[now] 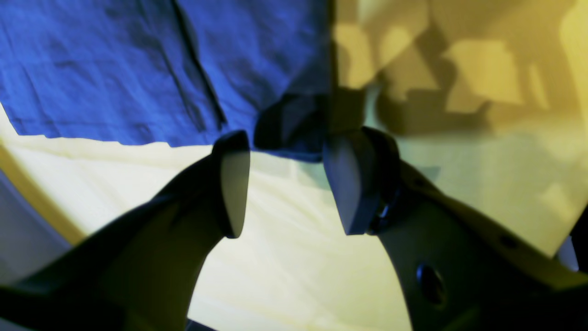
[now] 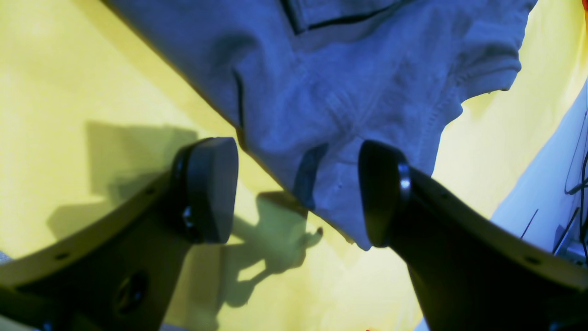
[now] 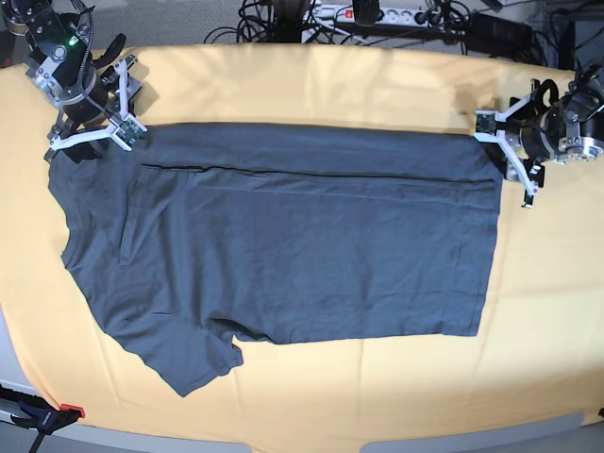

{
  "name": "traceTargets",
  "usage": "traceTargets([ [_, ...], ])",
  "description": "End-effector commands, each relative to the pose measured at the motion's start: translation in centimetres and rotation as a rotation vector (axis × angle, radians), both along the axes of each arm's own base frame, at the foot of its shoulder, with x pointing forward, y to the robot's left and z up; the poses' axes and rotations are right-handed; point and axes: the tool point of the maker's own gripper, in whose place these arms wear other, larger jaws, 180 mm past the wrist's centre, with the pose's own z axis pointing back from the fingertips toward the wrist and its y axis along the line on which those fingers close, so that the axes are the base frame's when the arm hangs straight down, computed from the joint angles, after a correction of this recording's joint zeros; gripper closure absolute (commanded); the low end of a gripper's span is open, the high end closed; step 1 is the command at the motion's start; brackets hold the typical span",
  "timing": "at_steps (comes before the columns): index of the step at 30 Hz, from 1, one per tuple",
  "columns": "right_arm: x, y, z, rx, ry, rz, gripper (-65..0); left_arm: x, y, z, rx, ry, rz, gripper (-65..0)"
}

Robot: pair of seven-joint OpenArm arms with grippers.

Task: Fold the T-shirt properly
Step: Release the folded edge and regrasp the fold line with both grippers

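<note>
Evidently both grippers, the left gripper [image 3: 503, 156] and the right gripper [image 3: 87, 137], hang spread and empty at three and ten o'clock, likely about to grip the folded edge of the dark slate-grey cotton T-shirt [image 3: 283, 245].

Matt, creased cotton T-shirt [image 3: 283, 245] on smooth yellow cloth [image 3: 311, 85].

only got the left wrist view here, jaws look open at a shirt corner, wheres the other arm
Observer: The right gripper is at the opposite far corner of the T-shirt, by the shoulder.
Operator: is it holding cloth
Observer: No. In the right wrist view its jaws stand open, with the shirt's folded edge lying between them on the yellow table cover.
Operator: how's the shirt lying overall
Observer: Spread mostly flat, with its far side already folded over. One sleeve sticks out at the near edge. The left gripper is at the hem end.
</note>
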Motion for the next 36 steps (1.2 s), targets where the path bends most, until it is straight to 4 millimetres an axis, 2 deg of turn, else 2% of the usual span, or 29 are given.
traceTargets([
  [1, 0.6, -0.2, 0.9, -0.011, -0.034, 0.010, -41.5, 0.6, 0.5, 0.8, 0.017, -0.018, -0.009, -31.6],
  [8, 0.7, -0.1, 0.9, -0.008, -0.037, 0.012, -41.5, 0.5, 0.0, 0.8, -0.008, -0.013, -0.020, -31.6],
  [15, 0.8, -0.2, 1.0, -0.005, -0.043, 0.006, -41.5, 0.8, 0.5, 0.1, -0.005, -0.017, -0.004, -31.6],
  [21, 0.8, -0.2, 1.1, -0.004, -0.047, 0.001, -41.5, 2.6, 0.0, 0.3, -0.026, -0.114, 0.024, -30.7],
  [23, 0.8, -0.2, 1.1, -0.005, -0.046, 0.001, -41.5, 3.0, 0.0, 0.5, -0.025, -0.139, 0.026, -25.4],
  [26, 0.8, -0.3, 1.0, -0.009, -0.044, -0.001, -41.5, 3.1, 0.0, 0.6, -0.027, -0.148, 0.031, -12.1],
  [28, 0.8, -0.4, 1.1, -0.014, -0.047, 0.001, -41.5, 3.1, 0.0, 0.6, -0.027, -0.148, 0.030, -6.7],
  [33, 0.0, -0.4, 0.3, -0.042, 0.015, 0.037, -41.6, 2.8, 0.1, 0.5, -0.023, -0.130, 0.027, -6.0],
  [36, -0.4, -1.4, -0.8, -0.065, 0.049, 0.032, -41.8, 2.5, 0.0, 0.3, -0.029, -0.111, 0.028, -6.2],
])
